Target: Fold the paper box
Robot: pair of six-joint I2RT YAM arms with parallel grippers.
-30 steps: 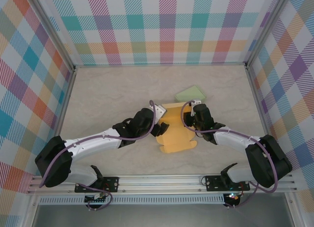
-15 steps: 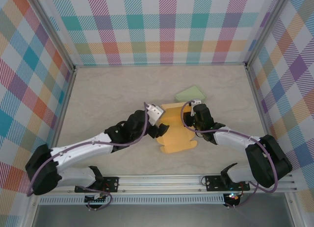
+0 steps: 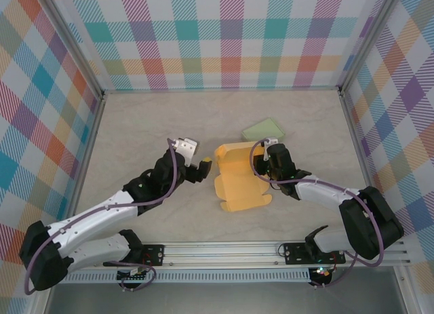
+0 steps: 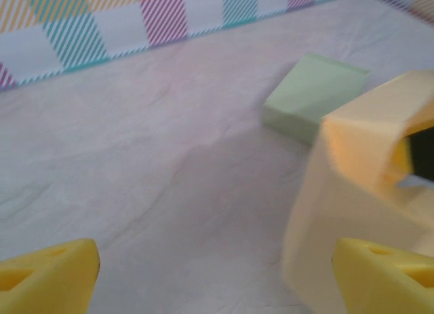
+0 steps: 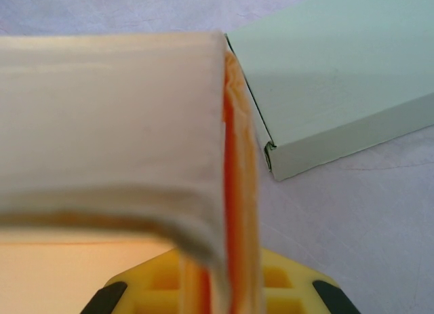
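Left gripper [image 3: 202, 167] backs off the box [image 3: 241, 182], jaws wide, so your right gripper [image 3: 271, 162], clamped on a flap, holds the fold alone.

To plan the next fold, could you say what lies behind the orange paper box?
A green box lies behind the far right corner of the paper box; the right gripper hides whether they touch.

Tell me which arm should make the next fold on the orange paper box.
Left, probably. The left gripper is open and free beside the raised left flap of the orange paper box. The right gripper is shut on the box's far right edge, so it suits anchoring.
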